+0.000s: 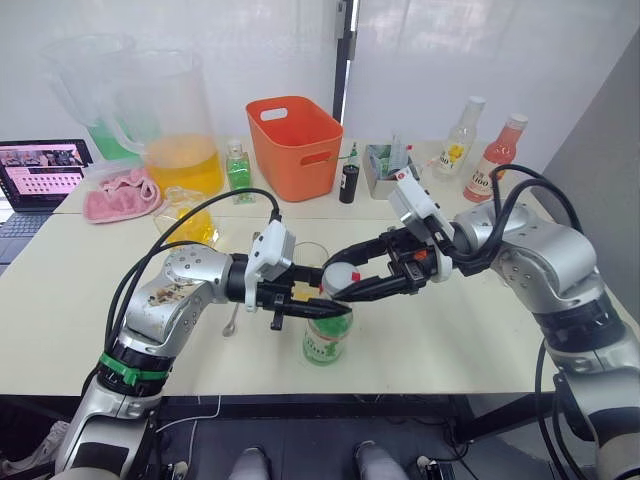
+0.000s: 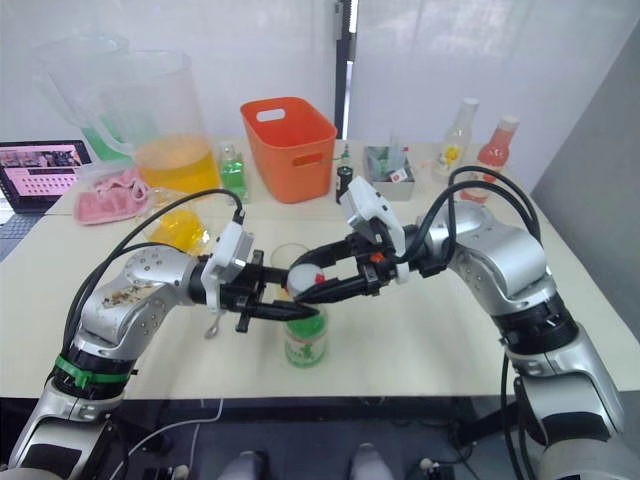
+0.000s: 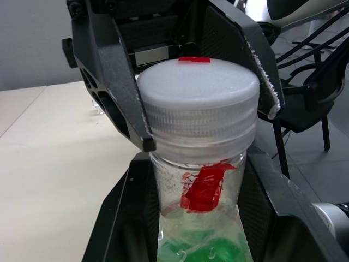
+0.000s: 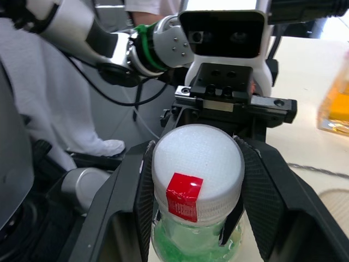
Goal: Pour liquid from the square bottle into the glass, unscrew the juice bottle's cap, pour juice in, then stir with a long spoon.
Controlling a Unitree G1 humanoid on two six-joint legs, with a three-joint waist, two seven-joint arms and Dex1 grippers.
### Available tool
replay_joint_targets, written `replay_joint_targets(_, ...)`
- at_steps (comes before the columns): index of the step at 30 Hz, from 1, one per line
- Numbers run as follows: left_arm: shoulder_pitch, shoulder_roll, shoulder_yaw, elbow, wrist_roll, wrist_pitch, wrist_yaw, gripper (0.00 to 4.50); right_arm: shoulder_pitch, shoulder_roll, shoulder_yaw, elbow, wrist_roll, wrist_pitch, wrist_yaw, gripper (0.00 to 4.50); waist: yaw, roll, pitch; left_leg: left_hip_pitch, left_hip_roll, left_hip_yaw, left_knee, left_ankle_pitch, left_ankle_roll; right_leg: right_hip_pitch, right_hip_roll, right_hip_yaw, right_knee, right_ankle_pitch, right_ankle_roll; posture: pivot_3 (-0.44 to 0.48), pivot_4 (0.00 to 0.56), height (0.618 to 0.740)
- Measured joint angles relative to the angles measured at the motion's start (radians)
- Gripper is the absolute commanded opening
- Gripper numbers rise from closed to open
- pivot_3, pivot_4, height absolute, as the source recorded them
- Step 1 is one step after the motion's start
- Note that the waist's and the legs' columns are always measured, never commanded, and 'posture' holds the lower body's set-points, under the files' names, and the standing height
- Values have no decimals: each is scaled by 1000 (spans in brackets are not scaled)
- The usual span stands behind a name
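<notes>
Presently catalogued: juice bottle (image 1: 327, 340), upright on the pale table (image 1: 470, 340) near its front edge, green-and-white label low on the body, white cap (image 1: 342, 278) with a red mark in place on top. Left gripper (image 1: 312, 308): reaches in from nine o'clock and clamps the bottle's neck just under the cap, fingers pressed to either side; judged purpose, to keep the bottle from turning or tipping while the top is worked. Right gripper (image 1: 338, 285): reaches in from three o'clock, its two black fingers (image 4: 260, 191) narrowed around the cap's rim in the right wrist view, touching it on both sides; judged purpose, to twist the cap loose. Step in hand: unscrewing, cap not yet lifted off. Glass (image 1: 309, 258): directly behind the bottle at twelve o'clock, just beside it, kept near for the pour; its contents cannot be told. Square bottle (image 1: 186, 217): set back at ten o'clock, well apart, yellow-orange liquid within. Long spoon (image 1: 233, 318): lying flat on the table at nine o'clock, partly under the left arm, awaiting the stir. Other items, far side: large pitcher (image 1: 172, 125) of orange liquid, orange bin (image 1: 295, 145), small green bottle (image 1: 238, 168), two labelled bottles (image 1: 478, 150), pink cloth (image 1: 121, 196), laptop (image 1: 38, 180).
</notes>
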Motion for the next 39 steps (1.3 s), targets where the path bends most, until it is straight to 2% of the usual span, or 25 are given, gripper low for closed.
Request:
replay_joint_targets(6,30,15,10,-33,-16,9,38,1408,-58,61,20,112,-72,-63,123,1723,0,0,0,0,0,0,1,0,0,0,0,0,1,0,0,0,150,722)
replay_joint_targets(8,32,17,10,-35,-20,10,44,1408,-64,67,20,121,-81,-66,132,2766,0,0,0,0,0,0,1,0,0,0,0,-1,1,0,0,0,150,722)
replay_joint_targets(9,32,19,11,-35,-23,10,46,1408,-66,69,20,123,-81,-66,136,2999,0,0,0,0,0,0,1,0,0,0,0,-1,1,0,0,0,150,722)
replay_joint_targets(13,32,25,17,-25,-32,10,50,1408,-70,71,-13,116,-74,-15,126,4394,0,0,0,0,0,-1,1,0,0,0,0,-1,1,0,0,0,150,722)
replay_joint_targets(14,31,24,17,-17,-34,8,49,1408,-69,64,-31,108,-66,6,116,4485,1,0,0,0,0,-1,1,0,0,0,0,-1,1,0,0,0,150,722)
replay_joint_targets(20,8,12,10,33,-32,-3,27,1408,13,6,-207,-67,19,136,-43,4500,5,0,0,0,0,-2,1,0,0,0,0,-3,1,0,-1,0,150,722)
replay_joint_targets(26,-10,-4,7,83,-27,-28,7,1408,183,-13,-341,-323,150,310,-311,4500,6,0,0,0,0,-1,2,0,0,0,-1,-3,1,0,-1,0,150,722)
replay_joint_targets(39,-89,-48,-25,221,3,-83,-85,1408,303,112,-348,-581,196,487,-834,4500,17,0,0,0,0,-1,3,0,0,1,-1,-3,0,1,-2,0,150,722)
